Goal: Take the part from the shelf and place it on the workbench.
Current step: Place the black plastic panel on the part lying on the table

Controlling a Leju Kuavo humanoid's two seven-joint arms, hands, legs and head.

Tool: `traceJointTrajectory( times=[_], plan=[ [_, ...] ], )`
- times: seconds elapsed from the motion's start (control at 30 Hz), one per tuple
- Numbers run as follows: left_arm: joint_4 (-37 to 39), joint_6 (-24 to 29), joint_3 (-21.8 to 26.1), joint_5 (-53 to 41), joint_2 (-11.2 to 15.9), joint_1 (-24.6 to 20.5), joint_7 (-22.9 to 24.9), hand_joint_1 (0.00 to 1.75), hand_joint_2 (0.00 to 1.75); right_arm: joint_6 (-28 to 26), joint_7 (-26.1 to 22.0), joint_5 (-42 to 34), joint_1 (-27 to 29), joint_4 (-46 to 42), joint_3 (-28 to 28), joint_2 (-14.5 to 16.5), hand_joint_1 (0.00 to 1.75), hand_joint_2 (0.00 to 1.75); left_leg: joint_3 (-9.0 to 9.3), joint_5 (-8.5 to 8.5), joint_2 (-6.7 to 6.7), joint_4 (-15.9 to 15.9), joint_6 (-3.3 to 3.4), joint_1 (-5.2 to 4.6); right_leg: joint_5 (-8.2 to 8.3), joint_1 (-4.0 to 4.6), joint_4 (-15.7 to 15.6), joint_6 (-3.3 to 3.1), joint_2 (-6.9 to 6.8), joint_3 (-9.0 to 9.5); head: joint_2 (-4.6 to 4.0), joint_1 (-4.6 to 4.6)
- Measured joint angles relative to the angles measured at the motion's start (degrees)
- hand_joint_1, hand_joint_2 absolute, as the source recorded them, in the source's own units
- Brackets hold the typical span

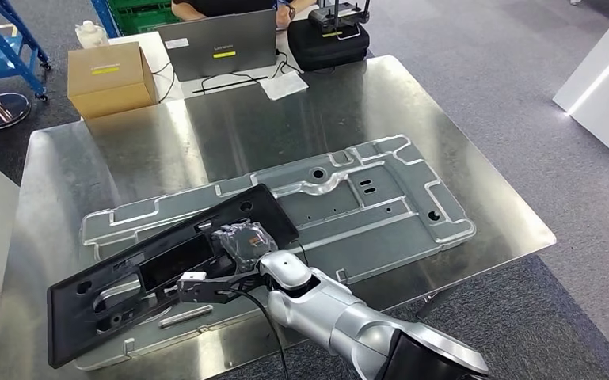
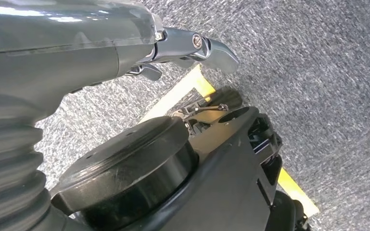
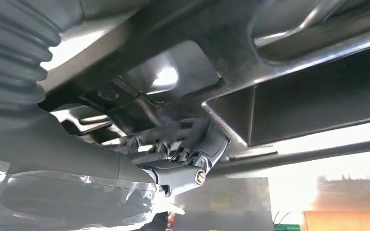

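The part, a long black plastic panel with cut-outs, lies slanted across the near left of the steel workbench, on top of a large grey stamped metal plate. My right hand, wrapped in clear film, reaches in from the near edge and grips the panel near its middle. In the right wrist view its fingers reach into a cut-out in the panel. My left hand hangs over grey carpet with nothing in it, its thumb sticking out.
At the workbench's far side stand a cardboard box, a grey laptop, a white sheet and a black case; a person sits behind. A blue rack is far left. Yellow floor tape lies below.
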Motion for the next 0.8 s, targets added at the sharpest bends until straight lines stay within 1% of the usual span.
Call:
traceJointTrajectory(
  times=[0.8],
  plan=[
    [0.0, 0.2, -0.6, -0.4, 0.0, 0.0, 0.1, 0.0, 1.75, 1.3, -0.2, 0.3, 0.3, 0.2, -0.4, 0.0, 0.0, 0.0, -0.07, -0.03, 0.0, 0.0, -0.01, 0.0, 0.0, 0.0, 0.0, 0.0, 0.0, -0.06, 0.0, -0.01]
  ],
)
